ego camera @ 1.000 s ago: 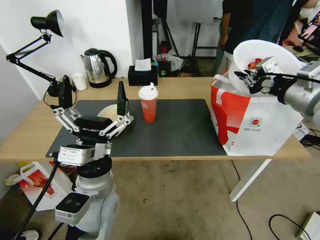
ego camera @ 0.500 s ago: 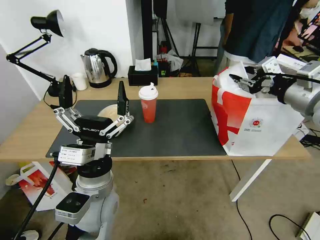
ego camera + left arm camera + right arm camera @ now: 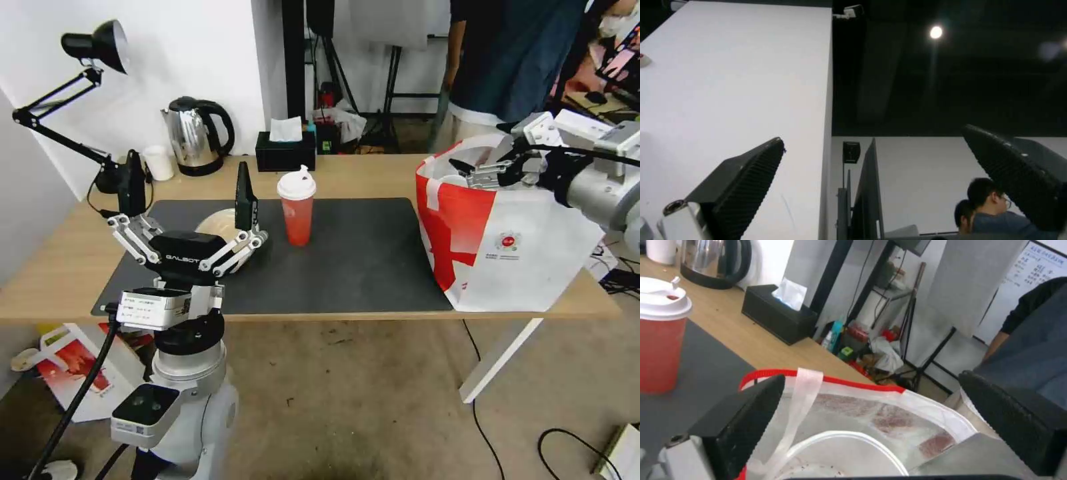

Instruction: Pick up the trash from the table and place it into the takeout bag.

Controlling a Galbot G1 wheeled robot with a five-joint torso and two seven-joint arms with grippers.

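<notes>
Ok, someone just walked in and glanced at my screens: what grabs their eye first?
Probably the large red-and-white takeout bag at the table's right end, with the right gripper open over its mouth and a wide white bowl lying inside. Next, the tall red cup with white lid upright mid-mat, and the left gripper raised near the front edge, fingers spread wide.
</notes>
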